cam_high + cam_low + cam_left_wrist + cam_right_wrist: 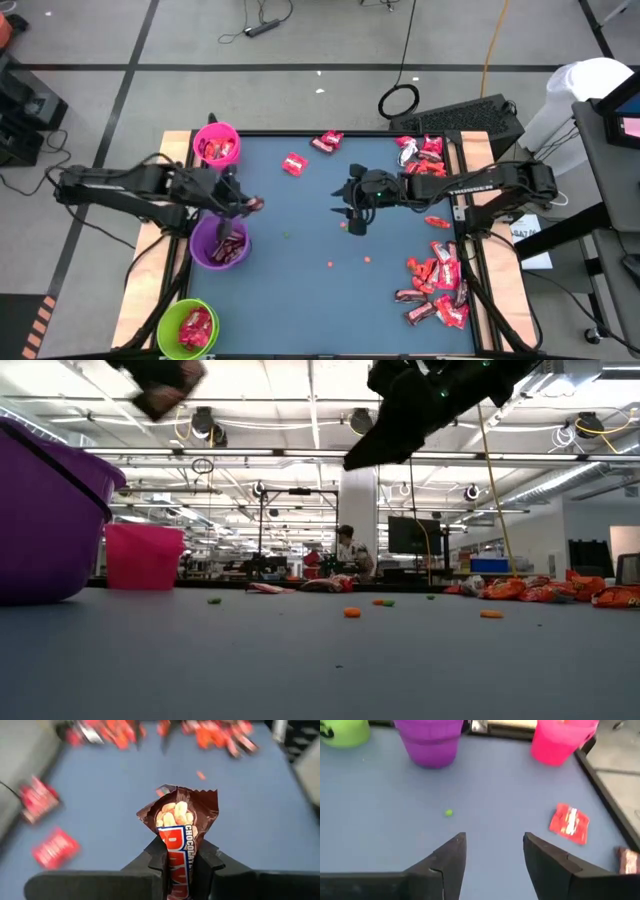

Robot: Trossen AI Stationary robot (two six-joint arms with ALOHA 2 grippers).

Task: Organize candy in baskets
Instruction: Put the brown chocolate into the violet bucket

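Observation:
My left gripper (250, 205) hangs just above and beside the purple basket (220, 243), shut on a dark brown candy (181, 827) with a peanut picture. The pink basket (216, 144) stands at the far left corner and the lime green basket (187, 328) at the near left corner; both hold red candies. The purple basket holds dark pieces. My right gripper (352, 217) hovers open over the table's middle, holding nothing. Loose candies lie in a heap at the near right (438, 285), in a cluster at the far right (422, 155), and singly near the far edge (294, 164). My left gripper pinches the dark brown candy between its two fingers (157, 855). The fingers grip the wrapper's lower half (179, 865); the crimped upper end (186, 800) sticks out beyond the fingertips. The candy is lifted clear of the table, over the purple basket's far-right rim.
Tiny orange and green specks (330, 264) dot the blue mat between the arms. A raised dark rim and wooden side boards (478, 150) bound the table. Open mat lies in the middle and near edge. A person (346, 548) shows far off in the room.

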